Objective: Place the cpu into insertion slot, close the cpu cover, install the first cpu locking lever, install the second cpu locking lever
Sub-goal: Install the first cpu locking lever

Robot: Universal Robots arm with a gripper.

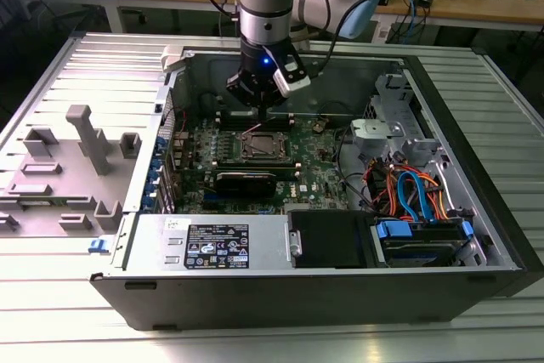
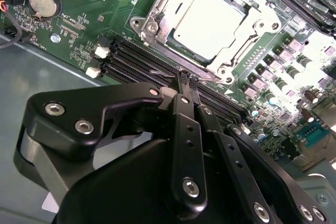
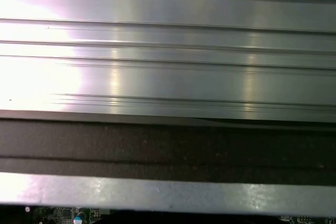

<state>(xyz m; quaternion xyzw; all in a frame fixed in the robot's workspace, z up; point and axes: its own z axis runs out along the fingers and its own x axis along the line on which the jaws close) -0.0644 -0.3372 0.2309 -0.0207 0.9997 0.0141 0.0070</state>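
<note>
One pincer (image 2: 187,79), seemingly closed, near one cpu (image 2: 210,22) framed by one cpu cover (image 2: 251,27).

gripper (image 2: 187,81), fingers pressed together, sits just beside the seated cpu (image 2: 210,22).

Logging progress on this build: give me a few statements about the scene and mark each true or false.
1. The cpu sits in the insertion slot. True.
2. The cpu cover stands swung up, clear of the chip. False: it lies flat, framing the cpu.
3. In the second wrist view, the end effector is above the memory slots, beside the insertion slot. True.
4. The coin battery's holder is bare. False: the coin battery sits on the green board.
</note>
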